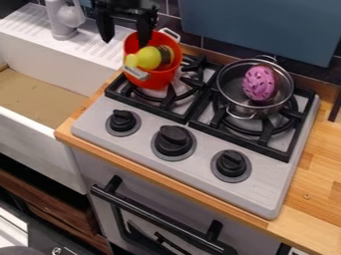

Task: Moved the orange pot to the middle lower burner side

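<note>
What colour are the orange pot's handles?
Its handles are whitish; they show best in the camera view.

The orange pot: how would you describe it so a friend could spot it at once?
Find the silver stove with three black knobs, beside the white sink. Toward the back of its burner nearer that sink is the orange pot, with pale handles and something yellow inside. Its neighbour, the metallic pot, holds something purple; only this one is bright orange.

Orange pot (157, 77), pale-handled
</note>
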`<action>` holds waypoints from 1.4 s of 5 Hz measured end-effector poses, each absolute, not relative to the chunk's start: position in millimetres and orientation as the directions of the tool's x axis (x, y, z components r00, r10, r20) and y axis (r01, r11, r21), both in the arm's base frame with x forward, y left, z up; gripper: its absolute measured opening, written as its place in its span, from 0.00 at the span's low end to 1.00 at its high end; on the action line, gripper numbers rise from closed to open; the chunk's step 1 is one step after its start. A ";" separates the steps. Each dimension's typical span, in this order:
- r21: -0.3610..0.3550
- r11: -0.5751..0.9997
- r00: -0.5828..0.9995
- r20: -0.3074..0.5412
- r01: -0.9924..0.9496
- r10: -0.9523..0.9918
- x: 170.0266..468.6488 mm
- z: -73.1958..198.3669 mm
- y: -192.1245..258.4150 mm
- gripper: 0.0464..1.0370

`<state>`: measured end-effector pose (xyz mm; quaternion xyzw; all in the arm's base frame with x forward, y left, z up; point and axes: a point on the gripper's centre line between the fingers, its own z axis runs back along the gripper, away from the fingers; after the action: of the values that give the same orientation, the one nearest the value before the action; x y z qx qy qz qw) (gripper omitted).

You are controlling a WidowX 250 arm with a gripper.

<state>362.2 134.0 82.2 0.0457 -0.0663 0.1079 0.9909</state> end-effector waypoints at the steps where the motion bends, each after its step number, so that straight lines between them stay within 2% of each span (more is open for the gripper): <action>1: 0.070 0.970 0.963 0.156 -0.233 0.220 362.6 79.1 133.7 0.96; 2: 0.088 0.967 0.961 0.166 -0.239 0.223 361.8 75.7 136.5 0.92; 3: 0.083 0.967 0.961 0.165 -0.239 0.223 362.0 73.6 134.0 0.64; 4: 0.033 0.982 0.974 0.137 -0.188 0.182 359.5 75.3 129.4 0.35; 5: -0.022 0.986 0.975 0.145 -0.166 0.168 360.4 76.6 131.1 0.13; 6: -0.028 0.984 0.976 0.131 -0.174 0.176 360.1 70.0 131.8 0.02; 7: -0.030 0.984 0.974 0.135 -0.178 0.181 359.8 70.6 133.8 0.01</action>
<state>359.8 133.8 70.6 -0.0086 -0.0685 0.0903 0.9935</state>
